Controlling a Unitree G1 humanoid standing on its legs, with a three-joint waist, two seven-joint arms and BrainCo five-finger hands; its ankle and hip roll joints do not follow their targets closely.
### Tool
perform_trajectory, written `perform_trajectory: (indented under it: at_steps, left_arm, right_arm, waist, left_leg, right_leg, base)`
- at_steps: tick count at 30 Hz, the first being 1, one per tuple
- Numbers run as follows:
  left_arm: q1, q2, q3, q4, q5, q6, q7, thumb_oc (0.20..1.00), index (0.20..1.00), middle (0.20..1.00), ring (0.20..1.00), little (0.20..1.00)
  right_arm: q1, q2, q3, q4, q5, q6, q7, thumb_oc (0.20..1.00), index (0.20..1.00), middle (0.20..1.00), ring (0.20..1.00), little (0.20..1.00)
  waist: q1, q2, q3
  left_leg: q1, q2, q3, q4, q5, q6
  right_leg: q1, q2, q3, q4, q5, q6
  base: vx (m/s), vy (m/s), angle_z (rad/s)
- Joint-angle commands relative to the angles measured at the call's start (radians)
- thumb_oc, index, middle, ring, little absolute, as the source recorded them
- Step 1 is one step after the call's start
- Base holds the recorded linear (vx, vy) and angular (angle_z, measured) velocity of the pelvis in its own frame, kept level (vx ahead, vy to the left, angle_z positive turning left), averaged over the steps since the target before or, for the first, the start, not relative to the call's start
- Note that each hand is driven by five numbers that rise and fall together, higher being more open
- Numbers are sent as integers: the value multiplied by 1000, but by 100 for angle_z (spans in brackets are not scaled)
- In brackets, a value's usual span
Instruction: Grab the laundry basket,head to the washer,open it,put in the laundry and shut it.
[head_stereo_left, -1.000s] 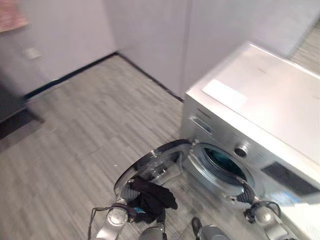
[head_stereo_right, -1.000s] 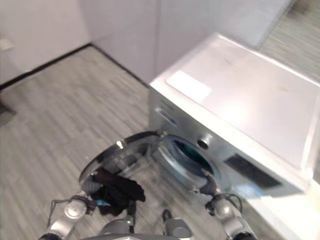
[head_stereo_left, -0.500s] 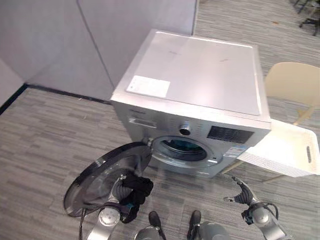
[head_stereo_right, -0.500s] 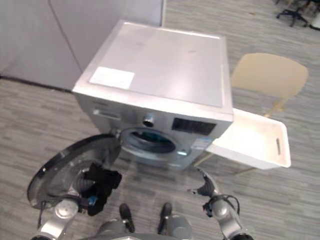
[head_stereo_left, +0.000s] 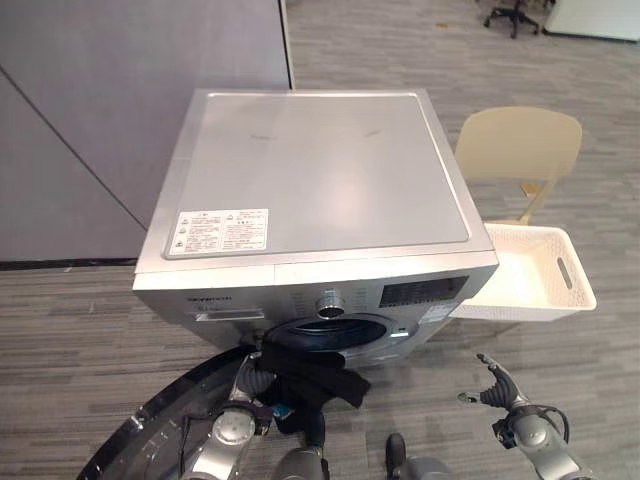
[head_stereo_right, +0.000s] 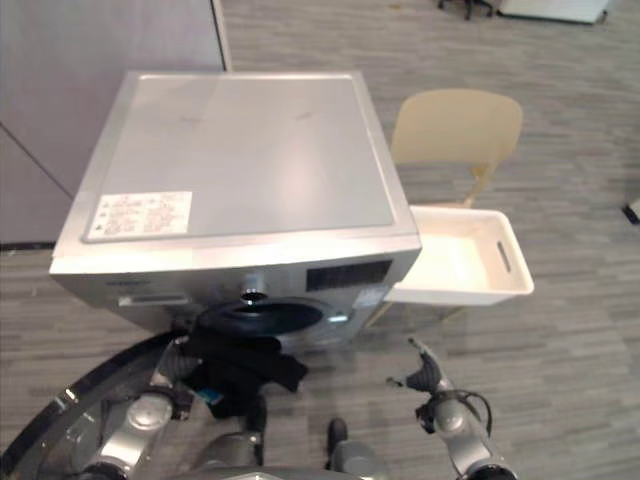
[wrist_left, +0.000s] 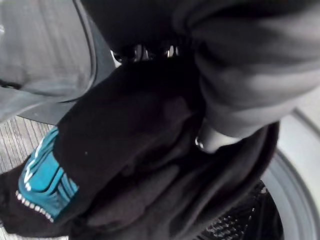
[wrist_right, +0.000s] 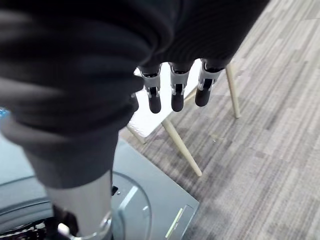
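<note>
The silver washer (head_stereo_left: 310, 170) stands in front of me with its round door (head_stereo_left: 150, 445) swung open to the lower left. My left hand (head_stereo_left: 250, 380) is shut on a black garment with a teal patch (head_stereo_left: 310, 385), held right at the drum opening (head_stereo_left: 335, 335). In the left wrist view the black garment (wrist_left: 125, 150) drapes over the hand, with the perforated drum (wrist_left: 235, 225) just beyond it. My right hand (head_stereo_left: 492, 385) hangs open and empty to the right of the washer, fingers (wrist_right: 172, 95) straight. The white laundry basket (head_stereo_left: 570, 275) rests on a beige chair (head_stereo_left: 518, 145).
The chair and basket stand close against the washer's right side, with the chair's legs (wrist_right: 182, 145) near my right hand. A grey partition wall (head_stereo_left: 120, 100) runs behind and left of the washer. Grey plank floor (head_stereo_left: 600, 360) lies open to the right.
The camera has swung round, so the washer now sits square in the middle. My left hand has carried the black garment from over the open door to the drum opening.
</note>
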Motion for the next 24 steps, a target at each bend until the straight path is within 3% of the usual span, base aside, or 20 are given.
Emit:
perform_trajectory:
  at_steps: [1,6,8,9,10,15,16,17,18,20,24]
  left_arm:
    - [-39,1,5,-40,-90,-44,3,200,200,200,200,200]
    - [-90,-26,2,-57,-202,-66,43,200,200,200,200,200]
    - [-125,-45,3,-85,-274,-80,69,200,200,200,200,200]
    - [-127,-45,3,-85,-274,-81,70,200,200,200,200,200]
    - [-137,-51,4,-103,-302,-90,84,200,200,200,200,200]
    - [-239,-91,15,-195,-399,-123,168,200,200,200,200,200]
    - [-306,-60,13,-221,-339,-121,192,200,200,200,200,200]
    - [-306,-60,13,-221,-339,-121,192,200,200,200,200,200]
    - [-377,-14,13,-249,-269,-118,222,200,200,200,200,200]
    - [-482,24,9,-249,-238,-124,268,200,200,200,200,200]
    - [-671,90,0,-179,-254,-129,325,200,200,200,200,200]
  right_arm:
    - [-66,-25,28,-31,33,-7,-18,1000,1000,1000,1000,1000]
    - [-114,-27,40,-63,57,-2,-49,1000,1000,1000,1000,1000]
    - [-137,-29,43,-102,79,1,-78,1000,1000,1000,1000,1000]
    - [-139,-29,42,-102,79,1,-78,1000,1000,1000,1000,1000]
    - [-150,-32,42,-120,83,-1,-95,1000,1000,1000,1000,1000]
    - [-186,-25,3,-192,121,-7,-168,1000,1000,1000,1000,1000]
    - [-204,-37,-8,-208,129,-16,-178,1000,1000,1000,1000,1000]
    - [-204,-37,-8,-208,129,-16,-178,1000,1000,1000,1000,1000]
    - [-214,-55,-18,-240,131,-32,-177,1000,1000,1000,1000,1000]
    - [-201,-70,-21,-279,137,-56,-170,1000,1000,1000,1000,1000]
    - [-201,-82,-4,-312,131,-72,-160,1000,1000,1000,1000,1000]
  waist:
    - [8,8,73]
    - [6,10,128]
    - [4,10,156]
    - [3,10,153]
    - [3,12,159]
    - [-7,23,168]
    - [-13,30,172]
    - [-13,30,172]
    - [-21,39,160]
    - [-38,45,147]
    - [-61,49,134]
  left_leg:
    - [-84,34,15,228,-178,8]
    - [-230,28,22,376,-231,34]
    - [-349,35,13,525,-296,42]
    - [-364,37,20,515,-265,48]
    - [-412,44,9,581,-313,46]
    - [-756,66,-23,899,-397,64]
    - [-860,75,-43,988,-413,67]
    - [-860,75,-43,988,-413,67]
    - [-963,82,-62,1064,-433,66]
    - [-1050,91,-78,1126,-444,61]
    - [-1138,97,-91,1191,-452,54]
  right_leg:
    - [-107,15,10,146,-59,2]
    - [-276,6,20,307,-97,-21]
    - [-399,3,27,450,-161,-38]
    - [-413,2,22,438,-132,-44]
    - [-457,5,24,497,-188,-50]
    - [-802,5,14,803,-285,-90]
    - [-899,0,21,887,-312,-104]
    - [-899,0,21,887,-312,-104]
    - [-1006,-6,28,979,-341,-114]
    - [-1096,-8,36,1053,-356,-122]
    - [-1179,-5,35,1126,-372,-129]
  base:
    - [-108,54,-51]
    - [-176,6,-10]
    - [-150,-66,2]
    - [-12,-57,-1]
    - [-107,-74,5]
    - [-147,-120,4]
    - [-105,-87,6]
    - [-94,-97,5]
    - [-21,-57,5]
    - [-30,-65,6]
    - [-7,-60,-6]
